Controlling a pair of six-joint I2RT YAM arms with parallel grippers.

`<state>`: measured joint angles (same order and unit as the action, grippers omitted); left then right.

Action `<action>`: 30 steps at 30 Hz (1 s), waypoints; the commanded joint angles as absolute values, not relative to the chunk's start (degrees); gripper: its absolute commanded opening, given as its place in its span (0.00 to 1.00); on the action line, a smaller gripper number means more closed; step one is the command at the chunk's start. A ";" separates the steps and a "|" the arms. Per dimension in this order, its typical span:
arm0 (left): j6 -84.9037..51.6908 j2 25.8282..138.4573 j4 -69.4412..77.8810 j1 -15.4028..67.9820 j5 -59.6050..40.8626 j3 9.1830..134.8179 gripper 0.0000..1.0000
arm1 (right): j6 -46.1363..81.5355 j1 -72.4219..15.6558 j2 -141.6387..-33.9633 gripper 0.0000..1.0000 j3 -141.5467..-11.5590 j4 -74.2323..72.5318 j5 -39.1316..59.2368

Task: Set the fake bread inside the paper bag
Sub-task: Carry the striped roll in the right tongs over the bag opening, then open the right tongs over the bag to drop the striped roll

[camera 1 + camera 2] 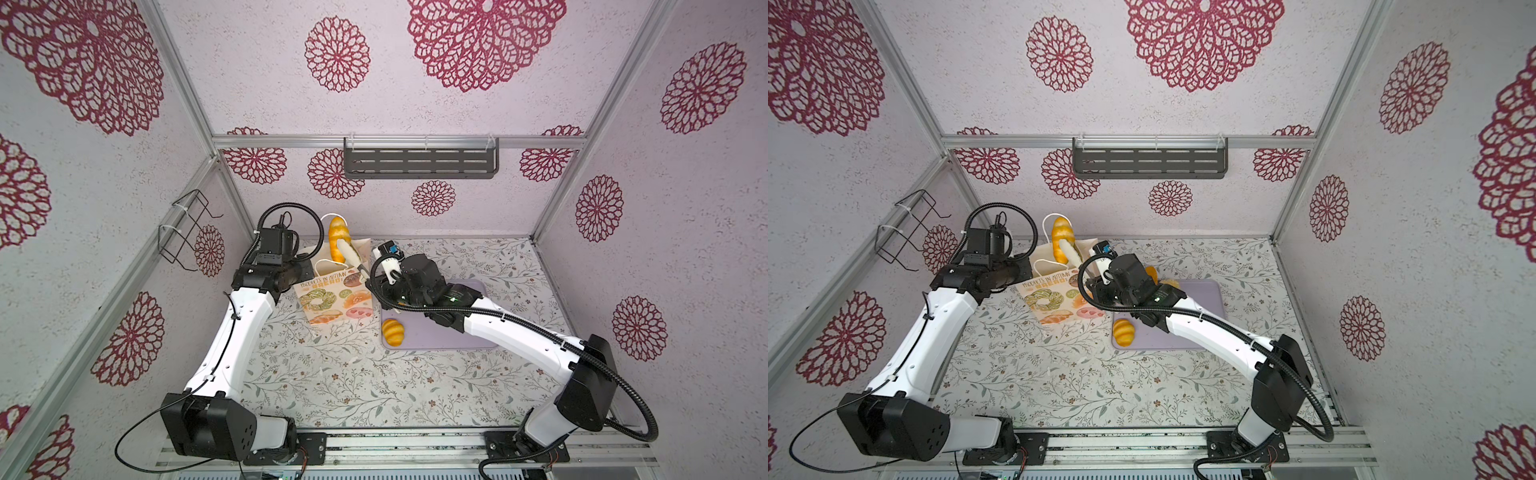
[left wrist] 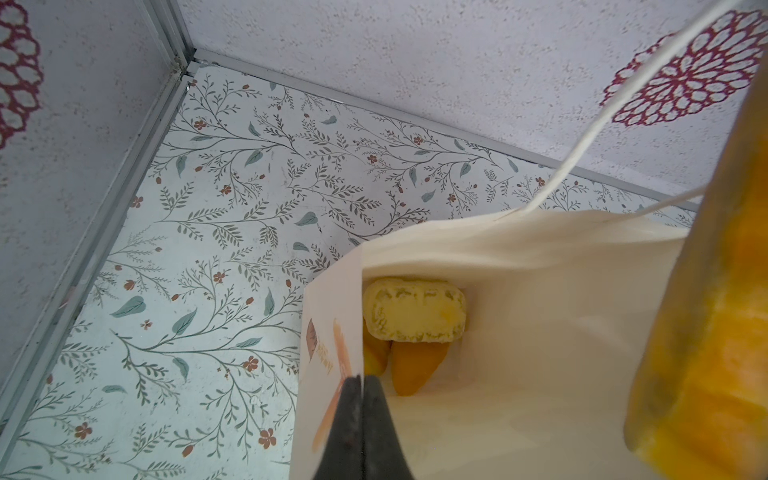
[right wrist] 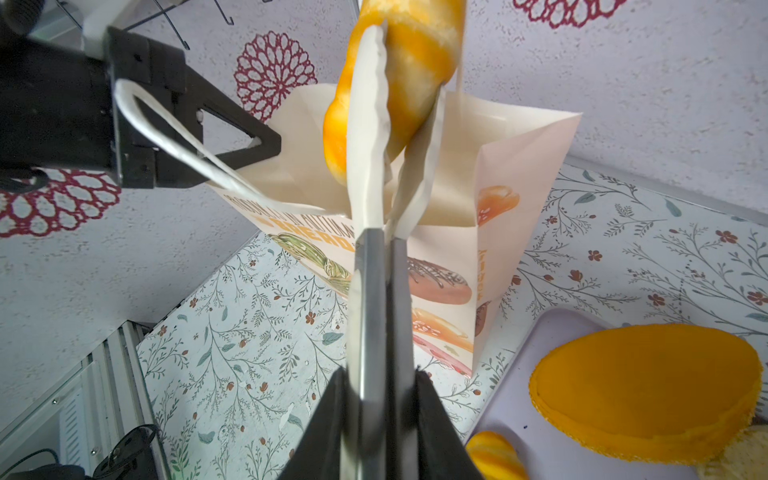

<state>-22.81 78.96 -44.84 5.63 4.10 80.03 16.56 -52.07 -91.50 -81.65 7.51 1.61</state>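
- The floral-print surface (image 1: 332,386) sits inside a booth of pale walls (image 1: 498,208) stamped with crimson rosettes. A grey slotted shelf (image 1: 420,163) hangs on the back wall and a wire rack (image 1: 187,230) on the left one.
- The paper bag (image 1: 332,297) stands upright toward the back left, with a lilac tray (image 1: 440,338) just to its right.
- My left hand (image 2: 362,380) is pinched closed on the bag's rim.
- My right hand (image 1: 344,250) is letting go of a long loaf (image 1: 337,237) — tilted, over the bag's open mouth.
- A cream bun (image 2: 413,309) lies at the bottom of the bag.
- A striped bun (image 1: 392,332) rests on the tray — my right arm hides much of the rest.
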 commanded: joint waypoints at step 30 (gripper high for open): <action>-22.89 77.52 -43.51 5.80 3.87 80.24 0.00 | 21.06 -52.33 -82.90 0.43 -78.48 3.10 1.19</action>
